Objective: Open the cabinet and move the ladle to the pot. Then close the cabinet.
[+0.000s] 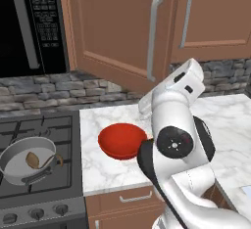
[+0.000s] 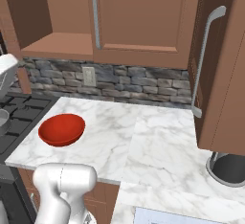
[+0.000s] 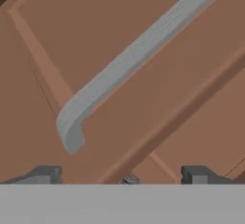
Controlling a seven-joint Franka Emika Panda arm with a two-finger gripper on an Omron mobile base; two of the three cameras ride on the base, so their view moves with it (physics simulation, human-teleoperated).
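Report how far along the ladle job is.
Done: the ladle lies in the pot on the stove. In hand: the open gripper faces the handle of the cabinet door, not gripping it. Left: swing that open door shut.

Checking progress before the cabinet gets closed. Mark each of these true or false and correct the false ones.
1. The ladle lies in the pot. True.
2. The red bowl sits on a shelf inside the cabinet. False: it rests on the marble counter, beside the stove.
3. The cabinet has its left compartment open. True.
4. The jaws are shut on the door handle. False: they stand open, and the handle lies ahead of them in the hand view, not gripped.
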